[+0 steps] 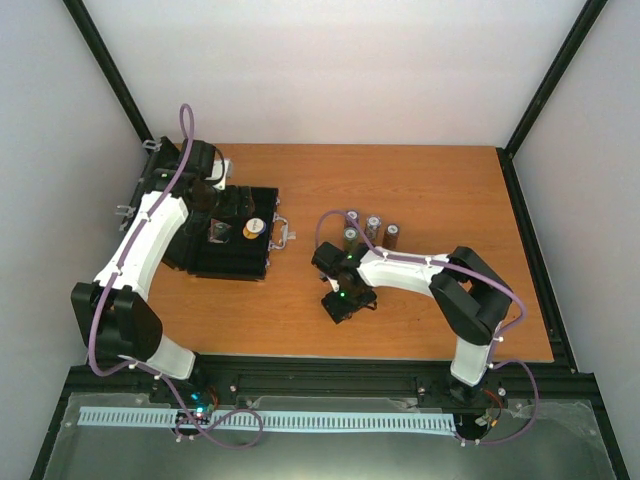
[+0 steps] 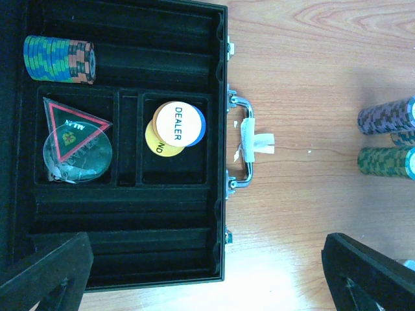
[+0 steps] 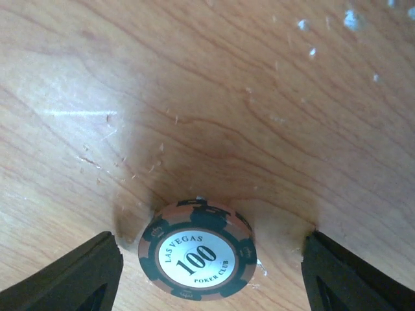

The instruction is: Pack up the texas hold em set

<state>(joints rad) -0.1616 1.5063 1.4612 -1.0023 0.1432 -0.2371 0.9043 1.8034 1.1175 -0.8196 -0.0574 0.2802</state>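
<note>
Right gripper (image 3: 213,243): closing. Its jaws stand on either side of the 100 stack (image 3: 198,256) with bare wood showing on both flanks, so nothing is gripped yet. Left gripper (image 2: 206,243): wide open, hanging above the case (image 2: 162,259) and holding nothing. The case lies open and flat at the left of the table (image 1: 440,320), with its handle (image 2: 241,146) toward the middle. Inside it we note one striped stack (image 2: 59,58) lying on its side in a top groove. The triangular token (image 2: 76,126) sits over a clear round disc (image 2: 78,162) in the left well, and the dealer discs (image 2: 175,126) overlap in the right well. Four loose stacks (image 1: 373,230) stand upright near the table's middle, well apart from the case (from overhead we cannot tell whether the one under the right wrist is a fifth). On handling, our judgement is that each chip is stiff and smooth-faced. A stack is only loose discs, though, so it will likely shear or spill if pinched near the top or tilted fast. We would take it across the striped rims at about mid-height, jaws square, with a firm squeeze. One stack looks modest in weight. The grooves want a stack laid on its side, so the wrist would need to roll before letting go.
</note>
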